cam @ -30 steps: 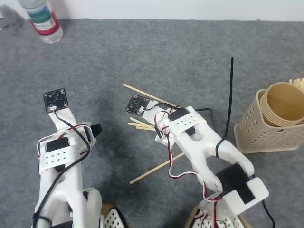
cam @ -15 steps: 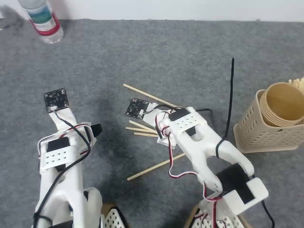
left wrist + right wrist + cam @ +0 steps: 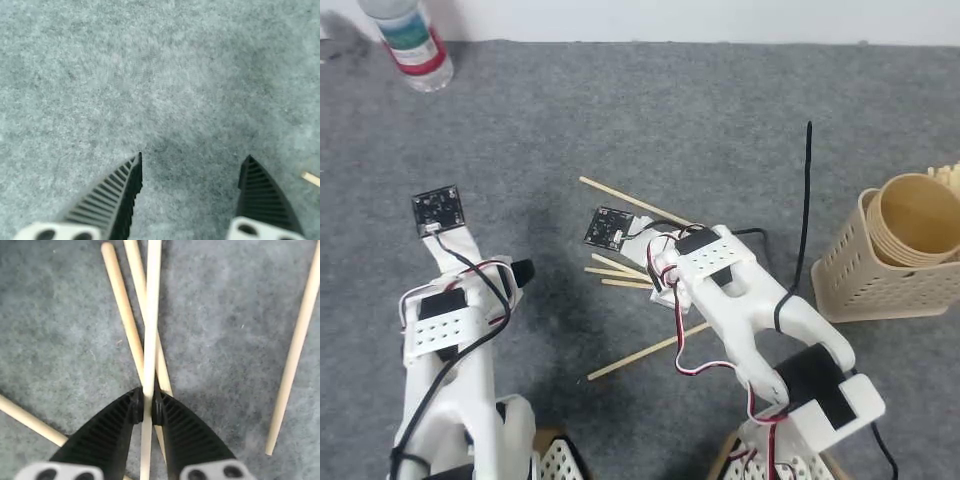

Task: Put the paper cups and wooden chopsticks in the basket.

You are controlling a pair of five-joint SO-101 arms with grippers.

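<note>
While the right end effector [image 3: 147,407] is clamping one wooden chopstick [image 3: 151,315], the basket [image 3: 860,285] is sitting well off to its outer side.
That stick's long axis is running straight ahead in line with the fingers, so it is pointing away from the basket, not toward it. The right arm is standing much nearer the basket, where the paper cups [image 3: 920,215] are already nesting. Two loose chopsticks [image 3: 120,305] are lying just under the held one, and an outlying chopstick [image 3: 295,340] is lying apart. The left end effector [image 3: 192,167] is hanging, fingers apart, over bare surface [image 3: 150,60]. Compared with a second ago, the sticks ahead of the right end effector are lying shifted, and the long chopstick [image 3: 650,352] under its arm is angling slightly differently.
</note>
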